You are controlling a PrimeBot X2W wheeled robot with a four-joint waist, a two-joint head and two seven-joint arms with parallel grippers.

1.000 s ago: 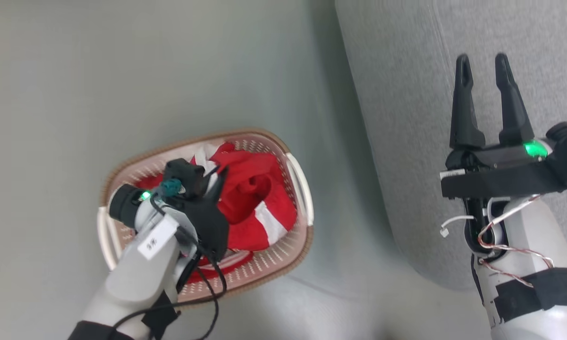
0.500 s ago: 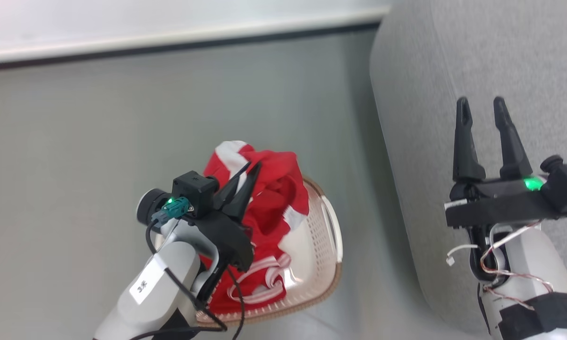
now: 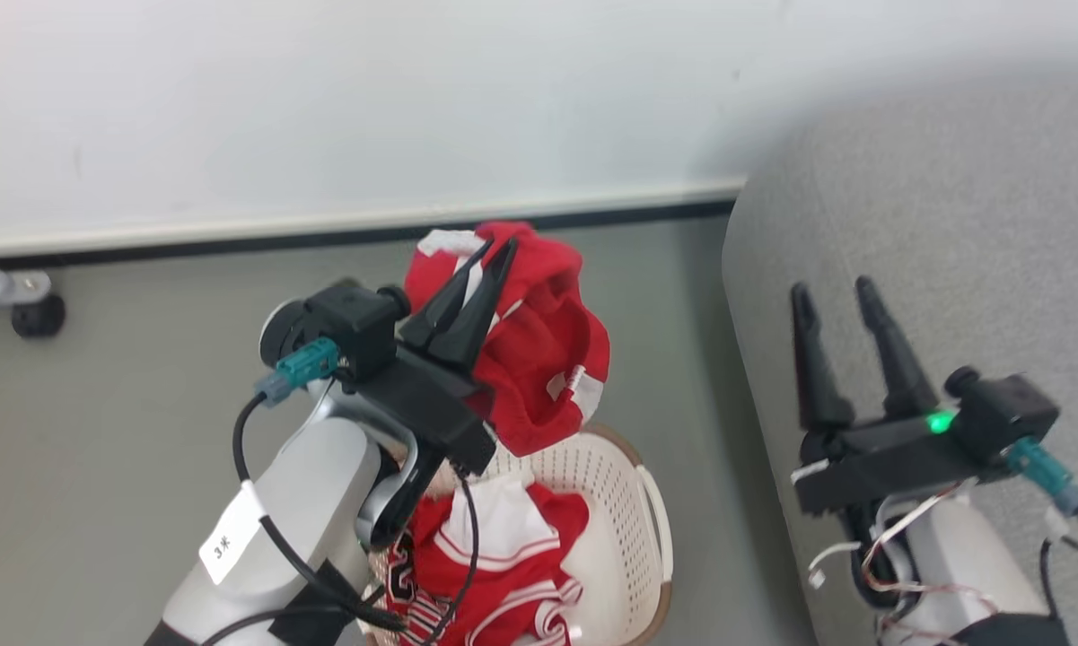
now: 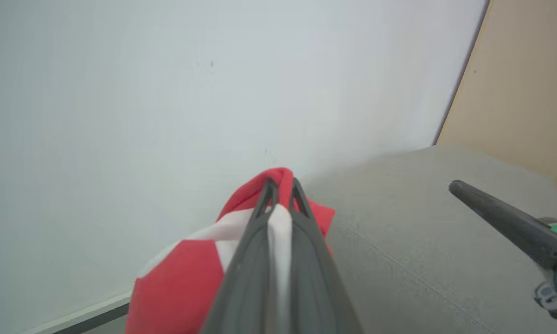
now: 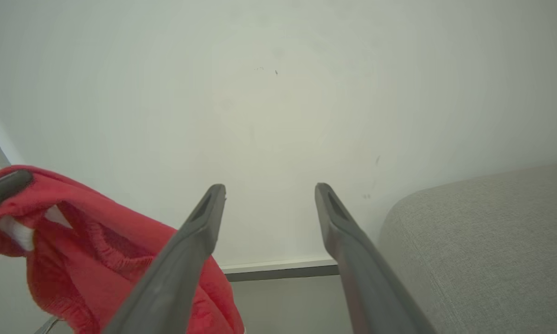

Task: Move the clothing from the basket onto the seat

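Fingers [image 3: 487, 301] of your left gripper [image 3: 497, 249] are pinched tight on a fold of the red shorts [image 3: 539, 359], white trim showing between them in the left wrist view, and the cloth hangs in a bunch below the tips with its long axis dropping toward the basket [image 3: 628, 502]. From those fingers the seat [image 3: 933, 224] lies off to your right, across a strip of bare floor [image 3: 700, 377], so the carry you need is a sideways swing to the right rather than more height. Your right gripper [image 3: 833, 289] is the nearer one to the seat, hovering over its rounded edge, and its fingers stand wide apart and hold nothing, so it can come over and take the shorts from the left. The jersey [image 3: 494, 574] lies in the basket, part of its black-and-white lettering showing. Against a second ago, when your left gripper was down inside the basket on the heaped clothing, the shorts are now lifted above the rim; the head camera has tilted up too, bringing the wall [image 3: 413, 108] into view, so judge the lift against the basket, not the frame.
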